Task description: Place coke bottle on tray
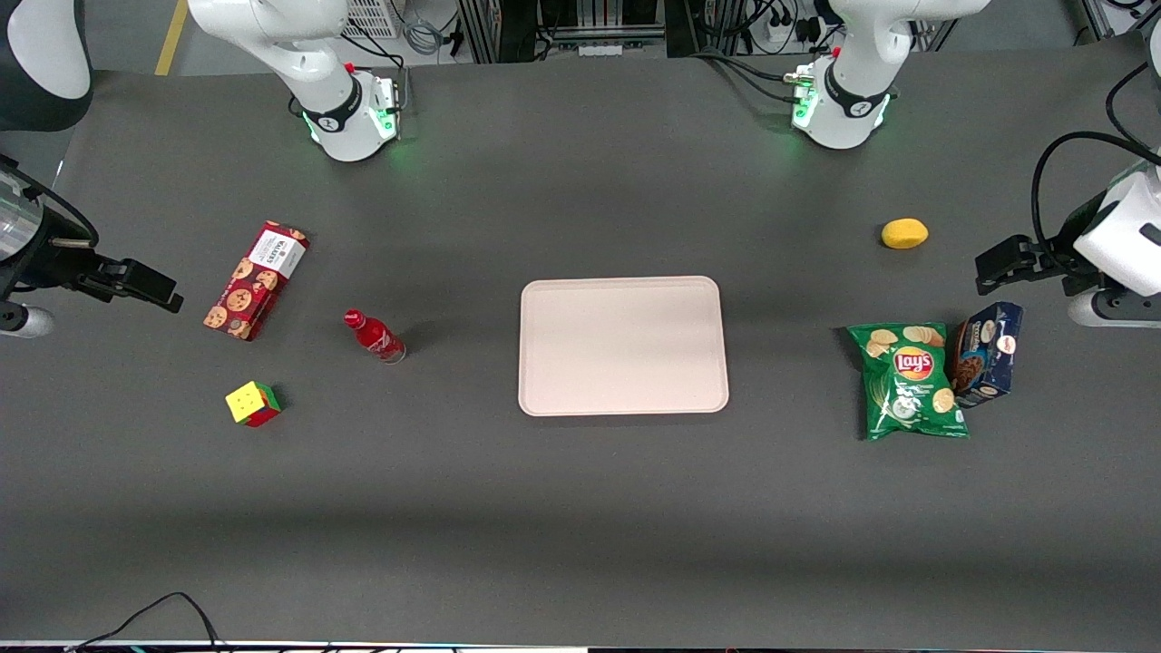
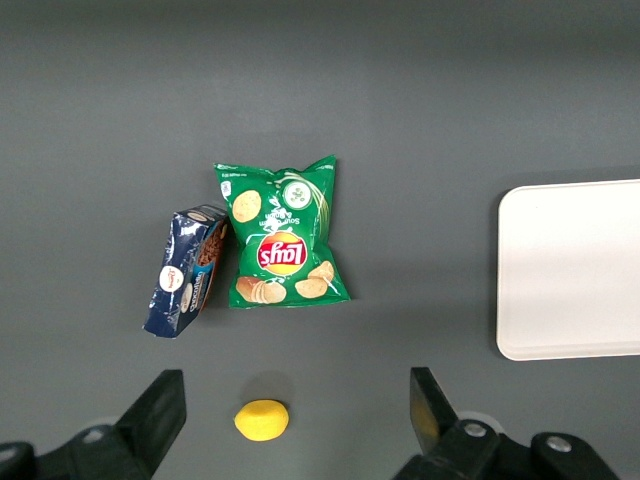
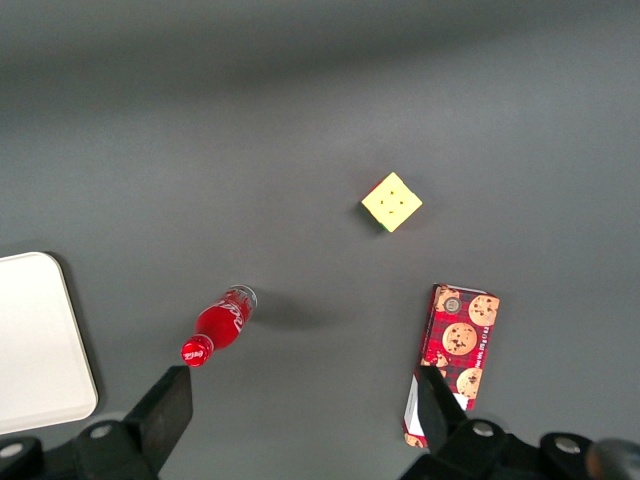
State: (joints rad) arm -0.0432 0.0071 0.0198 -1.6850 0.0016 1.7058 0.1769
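Nearest to the front camera on my worktop (image 1: 580, 526) I see a colour cube (image 1: 252, 404), lying toward the working arm's end. A little farther from the camera stands the coke bottle (image 1: 374, 336), upright on the worktop, apart from everything; from the wrist view its red cap points up at me. The tray (image 1: 622, 345) sits beside it, toward the middle of the worktop, well apart from the bottle, and I see bare worktop between the two. Farther still than the cube lies a red cookie box (image 1: 255, 279), flat, near the bottle but not touching it. At the parked arm's end I see a green chips bag (image 1: 910, 381), a blue box (image 1: 987, 352) leaning against it, and a yellow lemon (image 1: 904, 233). My gripper (image 1: 145, 286) hangs at the working arm's end, fingers spread and holding nothing, well clear of the bottle.
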